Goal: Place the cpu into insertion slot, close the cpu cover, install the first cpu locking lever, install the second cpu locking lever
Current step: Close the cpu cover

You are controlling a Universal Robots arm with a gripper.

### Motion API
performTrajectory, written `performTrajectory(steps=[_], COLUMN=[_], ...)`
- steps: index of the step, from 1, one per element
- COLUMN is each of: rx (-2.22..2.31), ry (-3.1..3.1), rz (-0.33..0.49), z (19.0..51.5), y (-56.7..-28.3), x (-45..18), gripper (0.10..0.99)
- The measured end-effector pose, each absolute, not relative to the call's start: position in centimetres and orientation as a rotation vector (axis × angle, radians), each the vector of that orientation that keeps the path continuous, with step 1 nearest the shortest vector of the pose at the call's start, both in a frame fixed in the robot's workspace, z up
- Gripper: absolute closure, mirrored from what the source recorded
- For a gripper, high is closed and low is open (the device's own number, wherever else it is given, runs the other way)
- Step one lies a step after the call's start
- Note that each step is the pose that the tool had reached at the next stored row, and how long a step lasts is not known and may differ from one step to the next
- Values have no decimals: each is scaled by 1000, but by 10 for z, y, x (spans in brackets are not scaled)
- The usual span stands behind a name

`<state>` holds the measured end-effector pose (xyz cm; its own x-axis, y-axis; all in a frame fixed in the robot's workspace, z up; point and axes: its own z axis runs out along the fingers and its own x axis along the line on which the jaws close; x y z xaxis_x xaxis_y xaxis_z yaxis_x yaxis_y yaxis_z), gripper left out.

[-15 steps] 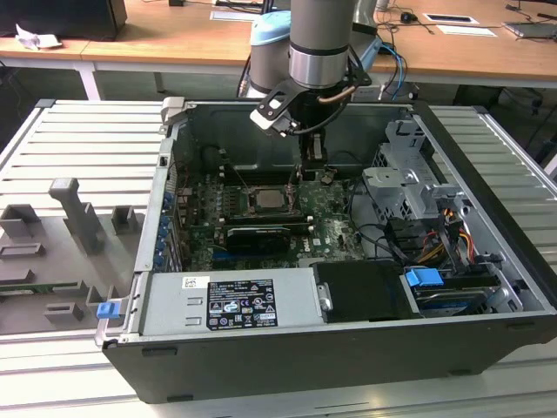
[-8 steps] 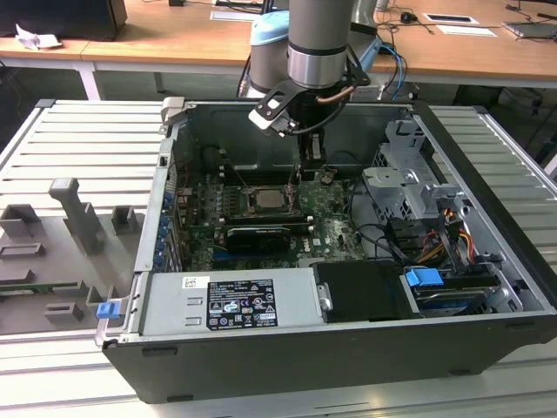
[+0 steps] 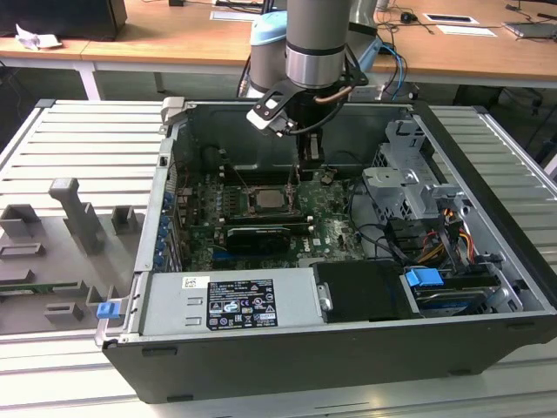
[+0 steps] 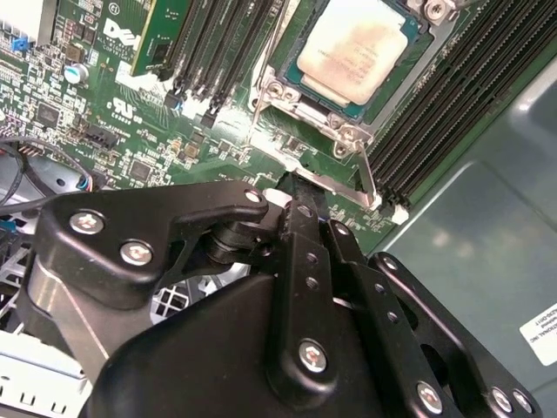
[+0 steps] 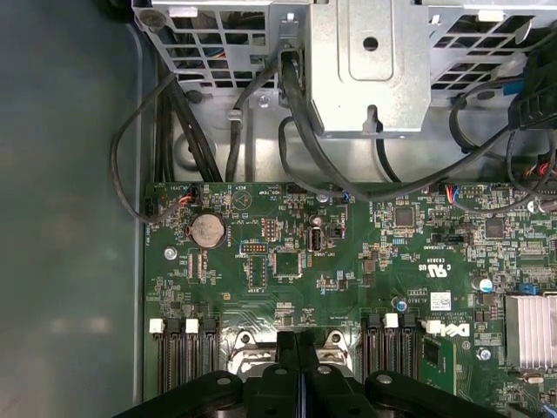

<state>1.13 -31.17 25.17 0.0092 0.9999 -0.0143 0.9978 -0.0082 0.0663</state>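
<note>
Pincer (image 4: 305,185) clenched, nothing visible between its tips; just beyond them the cpu (image 4: 352,43) sits in its socket, cpu cover (image 4: 318,103) standing raised beside it; computer case (image 3: 261,366) holds the motherboard (image 5: 287,261); stickers unreadable.

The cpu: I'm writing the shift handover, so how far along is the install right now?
Done, it seems: the cpu sits in its socket but the cpu cover still stands open. In hand: the gripper, fingers together, is down at the socket's edge beside a locking lever. Left: the cover is still to be closed; I cannot tell whether either lever is latched, so treat both as unconfirmed.
</note>
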Motion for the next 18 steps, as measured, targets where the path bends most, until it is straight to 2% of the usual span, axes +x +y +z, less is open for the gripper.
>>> performTrajectory(steps=[18], rx=[2190], ry=[2171], rz=[56], z=[252], y=[-312], x=[3], gripper=[980])
